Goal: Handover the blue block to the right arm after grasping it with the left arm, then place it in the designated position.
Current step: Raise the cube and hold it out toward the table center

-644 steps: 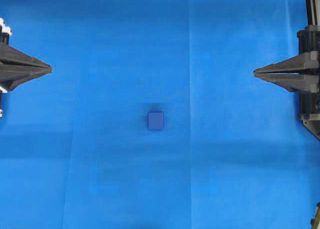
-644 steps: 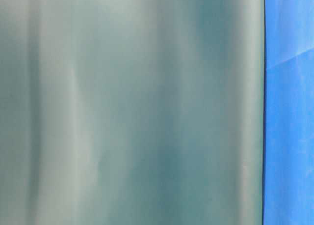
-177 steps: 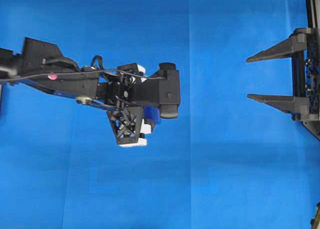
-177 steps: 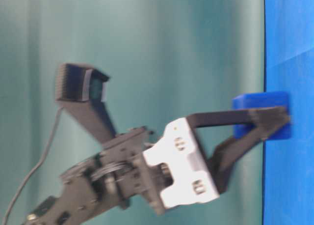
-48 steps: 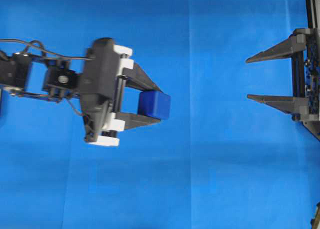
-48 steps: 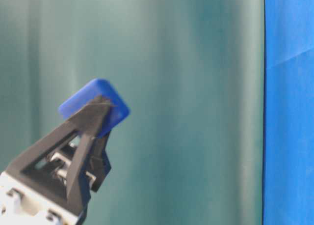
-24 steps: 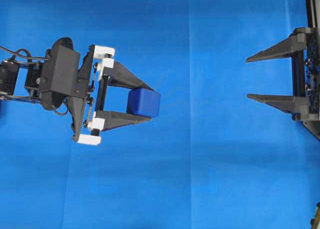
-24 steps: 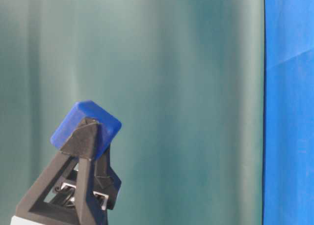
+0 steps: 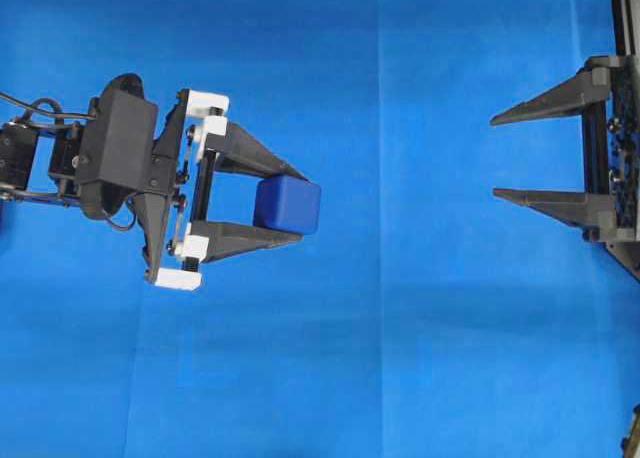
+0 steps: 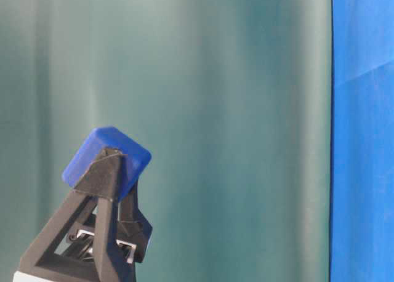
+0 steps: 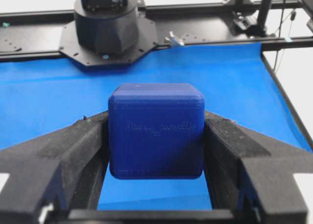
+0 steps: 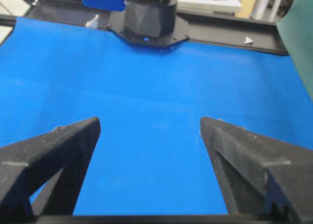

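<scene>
The blue cloth (image 9: 400, 358) is viewed from directly above and, turned sideways, from table level. From each wrist, the opposite arm's base is faced; the blue block (image 11: 156, 131) is shown closest.

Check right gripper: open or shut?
Open. The right gripper shows its fingers spread wide with only blue cloth between them.

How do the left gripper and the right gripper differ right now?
The left gripper is shut on the blue block; the right gripper holds nothing. The left gripper's fingers press the block's sides, while the right gripper's stand wide apart. The left gripper reaches toward mid-table, the right gripper sits at the right edge. Both have black, pointed fingers and face each other.
</scene>
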